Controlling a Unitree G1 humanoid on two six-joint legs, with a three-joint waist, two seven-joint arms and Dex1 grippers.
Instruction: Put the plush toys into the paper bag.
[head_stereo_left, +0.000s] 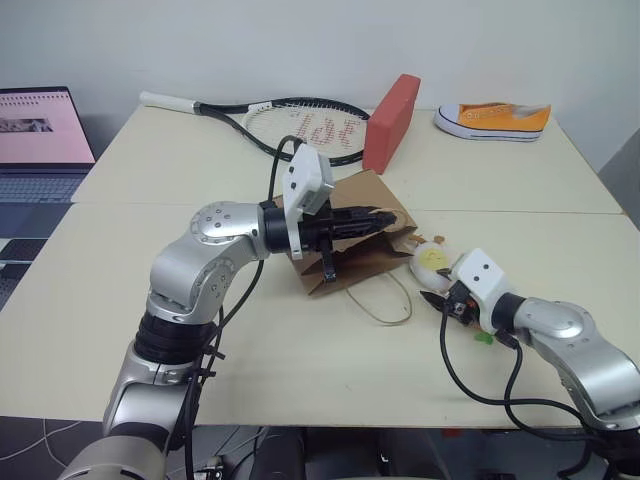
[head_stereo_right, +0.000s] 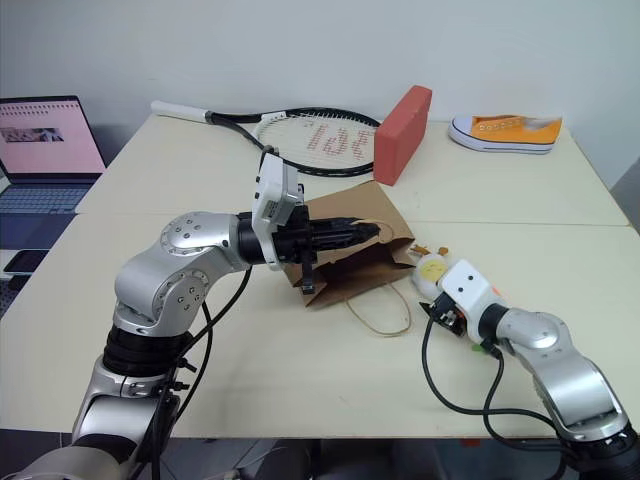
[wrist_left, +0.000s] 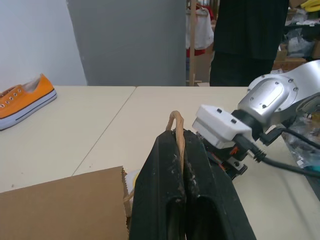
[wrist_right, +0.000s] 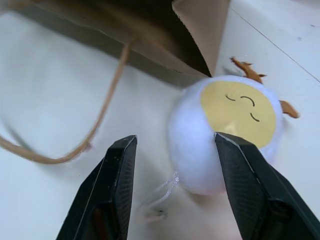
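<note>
Right wrist view, my right gripper (wrist_right: 172, 190) jaws apart beside the egg plush toy (wrist_right: 225, 130), left gripper (wrist_left: 181, 165) jaws clamped on the paper bag (head_stereo_left: 350, 235) handle (wrist_left: 176, 125).

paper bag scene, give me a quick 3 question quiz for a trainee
1. True or false: the white egg plush toy is already inside the paper bag.
2. What is the left gripper shut on? A) the tennis racket B) a cord handle of the bag C) the sneaker
3. Fill in: the right gripper has its fingers ____, with the egg toy lying on the table in front of them.

Key
1. False: it lies on the table just outside the bag's mouth.
2. B: the tan cord handle is pinched between its fingers.
3. Open.
</note>
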